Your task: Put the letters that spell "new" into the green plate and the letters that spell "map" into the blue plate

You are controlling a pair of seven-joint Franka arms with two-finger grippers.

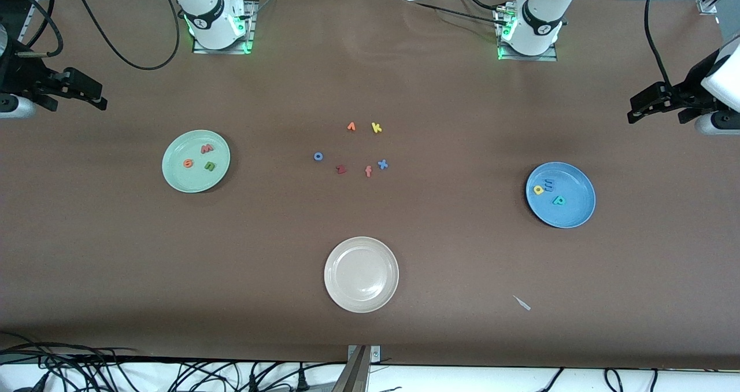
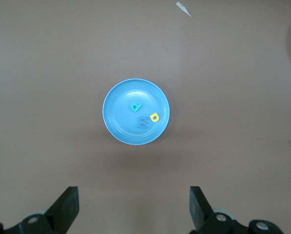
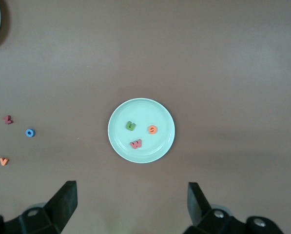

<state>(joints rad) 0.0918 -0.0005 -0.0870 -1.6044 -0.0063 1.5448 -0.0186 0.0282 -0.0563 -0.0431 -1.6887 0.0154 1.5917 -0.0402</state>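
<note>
The pale green plate [image 1: 176,172] lies toward the right arm's end of the table and holds the salmon-pink w [image 1: 207,148], orange e [image 1: 188,163] and green n [image 1: 209,166]. The blue plate [image 1: 578,207] lies toward the left arm's end and holds the yellow a [image 1: 538,189], blue m [image 1: 548,184] and teal p [image 1: 558,200]. My right gripper [image 3: 132,202] hangs open and empty, high over bare table beside the green plate [image 3: 157,112]. My left gripper [image 2: 134,207] is open and empty too, high over bare table beside the blue plate [image 2: 118,124].
A beige plate [image 1: 334,265] sits nearest the front camera, mid-table. Loose letters lie in the middle: an orange one [image 1: 351,126], yellow k [image 1: 376,128], blue o [image 1: 318,156], dark red letter [image 1: 341,169], orange-red f [image 1: 368,172], blue x [image 1: 382,164]. A white scrap [image 1: 522,303] lies beside the beige plate.
</note>
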